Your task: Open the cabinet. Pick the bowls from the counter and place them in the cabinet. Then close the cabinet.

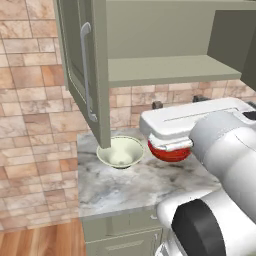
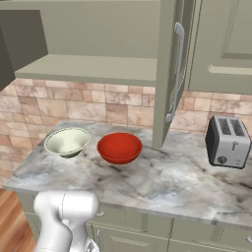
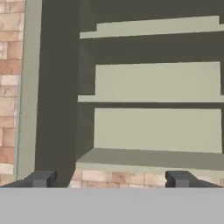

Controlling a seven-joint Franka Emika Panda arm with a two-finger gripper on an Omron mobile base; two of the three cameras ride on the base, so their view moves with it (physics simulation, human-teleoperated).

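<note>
In the left base view the red bowl (image 1: 169,152) is partly hidden behind the white arm, the cabinet (image 1: 150,70) is cut by the top edge, and the tabletop (image 1: 125,182) is partly covered.

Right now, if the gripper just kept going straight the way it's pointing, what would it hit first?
Probably the open cabinet. The gripper has its tips spread and faces the interior, in line with the lowest shelf and the back panel above it. Nothing shows in between, though depth is hard to judge.

counter (image 2: 162,182): veined polished marble | red bowl (image 2: 119,147): glossy | cabinet (image 2: 98,66): matt green | toaster (image 2: 227,141): brushed metal
</note>
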